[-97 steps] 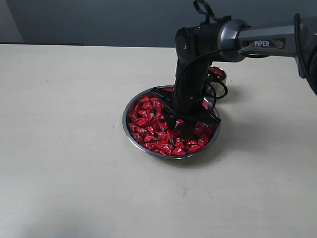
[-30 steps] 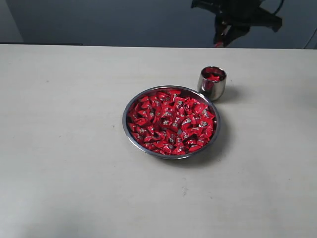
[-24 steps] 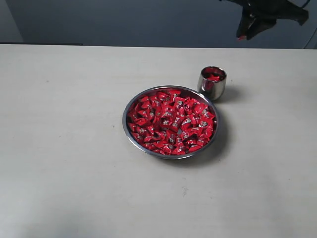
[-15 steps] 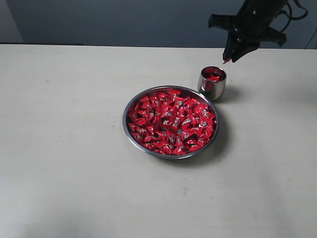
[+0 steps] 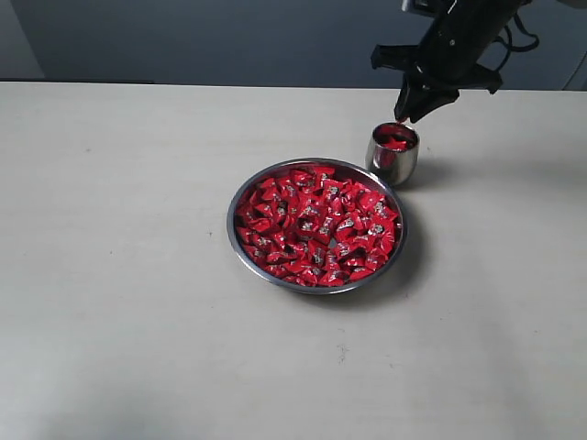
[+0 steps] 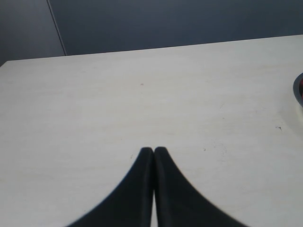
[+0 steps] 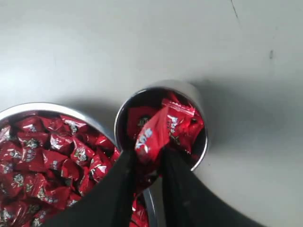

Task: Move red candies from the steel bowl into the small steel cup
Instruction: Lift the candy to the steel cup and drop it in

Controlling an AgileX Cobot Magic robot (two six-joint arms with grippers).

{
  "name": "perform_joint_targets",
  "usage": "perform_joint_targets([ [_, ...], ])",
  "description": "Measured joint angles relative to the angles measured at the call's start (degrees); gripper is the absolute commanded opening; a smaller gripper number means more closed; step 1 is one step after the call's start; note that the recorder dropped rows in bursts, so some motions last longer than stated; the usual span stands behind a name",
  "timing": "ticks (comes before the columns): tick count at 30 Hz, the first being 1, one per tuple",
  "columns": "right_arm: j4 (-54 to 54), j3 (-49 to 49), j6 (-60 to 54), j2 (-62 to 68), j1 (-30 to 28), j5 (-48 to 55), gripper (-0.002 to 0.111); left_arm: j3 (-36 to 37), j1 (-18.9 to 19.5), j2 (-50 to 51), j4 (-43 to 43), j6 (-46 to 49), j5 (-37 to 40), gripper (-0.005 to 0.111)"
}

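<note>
The steel bowl [image 5: 240, 241] sits mid-table, heaped with red candies [image 5: 316, 225]. Just behind its right rim stands the small steel cup [image 5: 394, 162], with a few red candies inside [image 7: 189, 125]. My right gripper [image 5: 404, 116] hangs just above the cup's mouth, shut on one red candy [image 7: 156, 132] that sticks out past the fingertips over the cup's opening. The bowl's rim [image 7: 45, 108] and its candies [image 7: 52, 156] also show in the right wrist view. My left gripper [image 6: 153, 150] is shut and holds nothing, over bare table; it is outside the exterior view.
The pale tabletop [image 5: 119, 275] spreads wide around the bowl, with a dark wall behind its far edge. A sliver of the bowl's rim [image 6: 298, 87] shows at the edge of the left wrist view.
My right gripper came down from high at the back right, moving left and lower with the candy, until it hangs right over the cup. Bowl and cup have not moved.
</note>
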Motion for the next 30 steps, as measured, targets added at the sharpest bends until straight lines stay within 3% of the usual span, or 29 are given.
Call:
perform_joint_targets([
  [12, 2.18, 0.0, -1.66, 2.17, 0.0, -3.74, 0.001, 0.0, 0.0, 0.0, 0.0, 0.0, 0.0, 0.0],
  [19, 2.18, 0.0, -1.66, 2.17, 0.0, -4.22, 0.036, 0.0, 0.0, 0.0, 0.0, 0.0, 0.0, 0.0],
  [30, 2.18, 0.0, -1.7, 2.17, 0.0, -3.21, 0.036, 0.0, 0.0, 0.0, 0.0, 0.0, 0.0, 0.0],
])
